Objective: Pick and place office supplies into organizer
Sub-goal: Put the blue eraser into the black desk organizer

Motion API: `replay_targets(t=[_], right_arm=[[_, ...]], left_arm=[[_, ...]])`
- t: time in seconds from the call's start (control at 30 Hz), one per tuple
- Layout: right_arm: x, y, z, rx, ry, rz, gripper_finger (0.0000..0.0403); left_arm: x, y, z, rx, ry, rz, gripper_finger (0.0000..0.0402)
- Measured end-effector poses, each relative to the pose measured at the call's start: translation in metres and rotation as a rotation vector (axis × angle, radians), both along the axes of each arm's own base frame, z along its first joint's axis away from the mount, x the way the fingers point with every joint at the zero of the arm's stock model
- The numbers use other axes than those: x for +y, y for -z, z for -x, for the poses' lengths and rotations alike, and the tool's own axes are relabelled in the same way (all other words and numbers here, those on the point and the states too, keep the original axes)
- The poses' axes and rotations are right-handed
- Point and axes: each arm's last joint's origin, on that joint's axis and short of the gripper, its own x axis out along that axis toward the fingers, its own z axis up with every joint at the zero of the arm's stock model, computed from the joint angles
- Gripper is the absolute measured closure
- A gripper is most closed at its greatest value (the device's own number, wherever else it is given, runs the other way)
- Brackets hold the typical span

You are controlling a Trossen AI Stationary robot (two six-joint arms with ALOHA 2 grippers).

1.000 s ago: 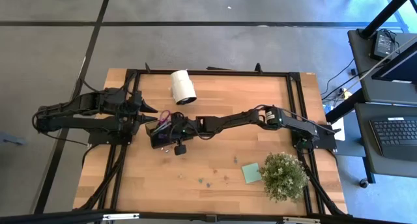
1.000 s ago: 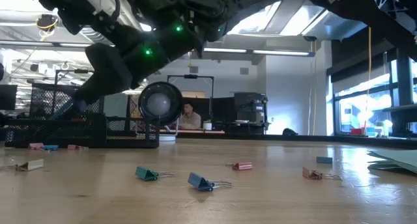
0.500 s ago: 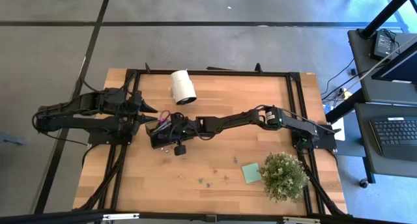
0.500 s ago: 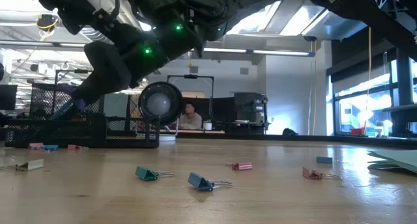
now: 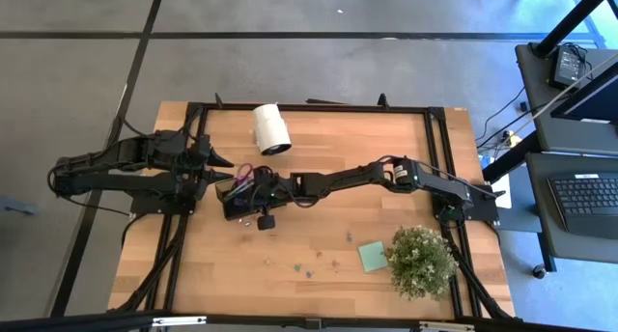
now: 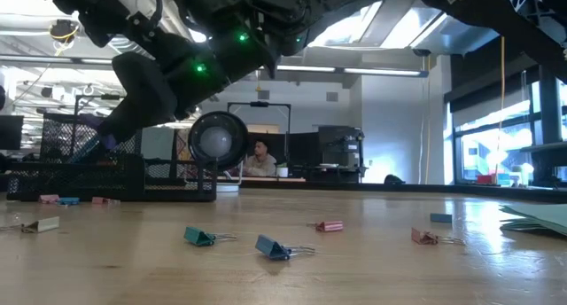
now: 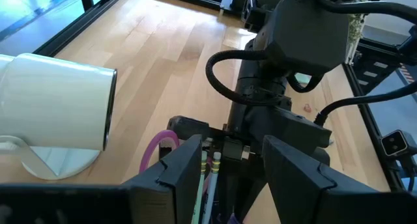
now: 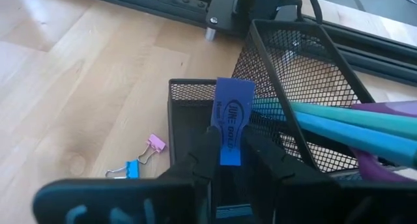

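I see a blue eraser [image 8: 233, 122] clamped upright in my right gripper [image 8: 228, 155], right over the black mesh organizer [image 8: 189, 94] at the worktop's [image 5: 319, 264] left-centre. My left gripper [image 7: 231, 160], fingers apart, waits just beside the organizer. Clips [image 6: 199, 238] lie scattered nearer the front.

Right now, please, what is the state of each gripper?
Left gripper: open, holding nothing, at the table's left side.
Right gripper: shut on a blue eraser, above the black mesh organizer.
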Motion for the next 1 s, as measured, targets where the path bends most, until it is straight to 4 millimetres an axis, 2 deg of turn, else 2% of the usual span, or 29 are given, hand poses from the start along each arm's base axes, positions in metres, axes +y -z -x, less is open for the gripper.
replay_targets(t=[0.6,0.9,1.0], right_arm=[[0.0,0.001,-0.004,-0.05,-0.01,0.019,0.0349],[0.0,0.011,-0.005,-0.034,-0.011,0.018,0.0349],[0.0,0.021,-0.006,-0.017,-0.011,0.018,0.0349]], left_arm=[[0.0,0.0,0.0,-0.002,-0.009,0.017,0.0245],[0.0,0.0,0.0,-0.001,-0.009,0.017,0.0245],[0.0,0.0,0.0,-0.002,-0.009,0.017,0.0245]])
